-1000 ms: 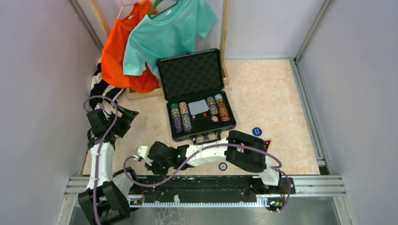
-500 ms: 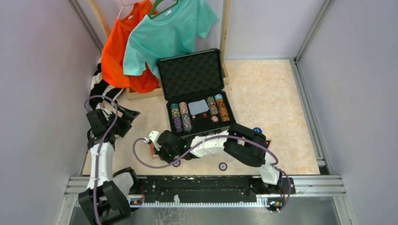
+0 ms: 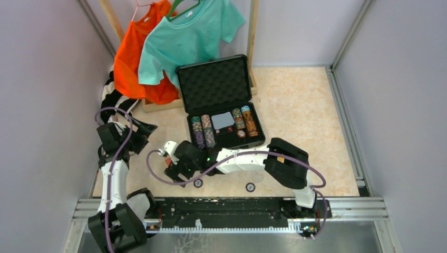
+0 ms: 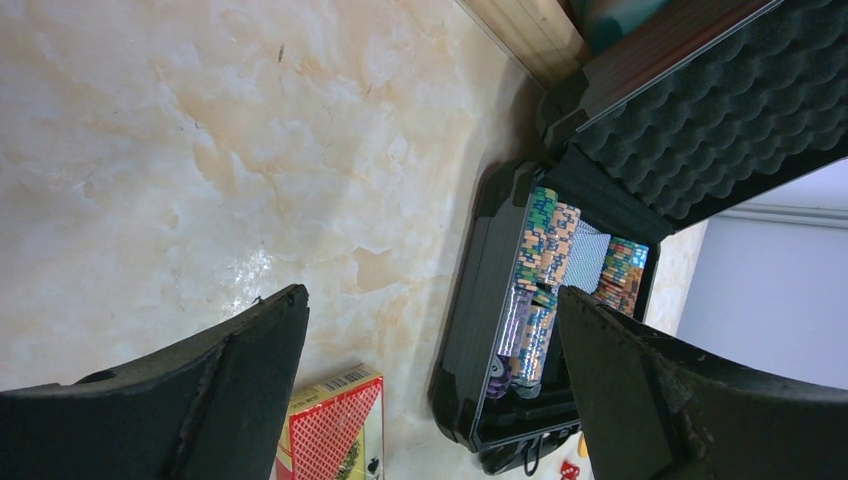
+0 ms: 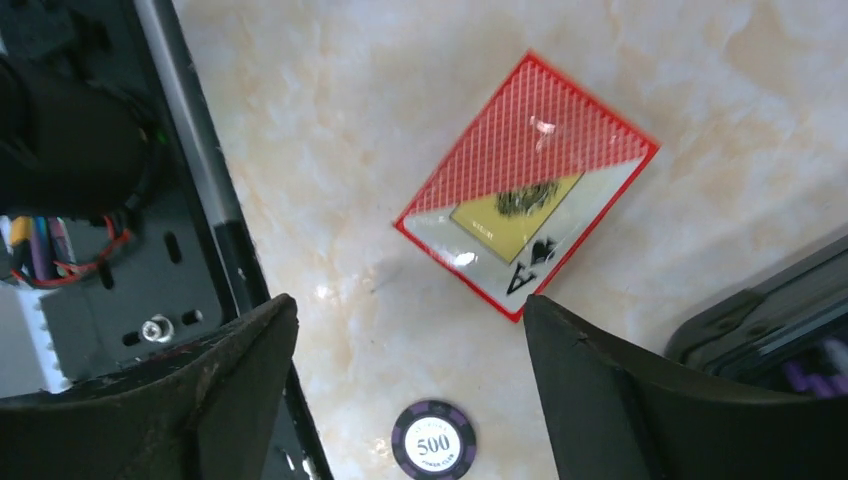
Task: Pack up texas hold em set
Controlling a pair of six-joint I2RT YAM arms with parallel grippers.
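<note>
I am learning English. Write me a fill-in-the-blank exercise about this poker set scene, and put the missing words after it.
1. The loose poker chip near the arm's base shows the number ___.
2. The briefcase stands with its lid ___.
3. The card box lies on the table, ___ the briefcase.
4. The right gripper, above the card box, holds ___.

Missing words: 500; open; outside; nothing
</note>
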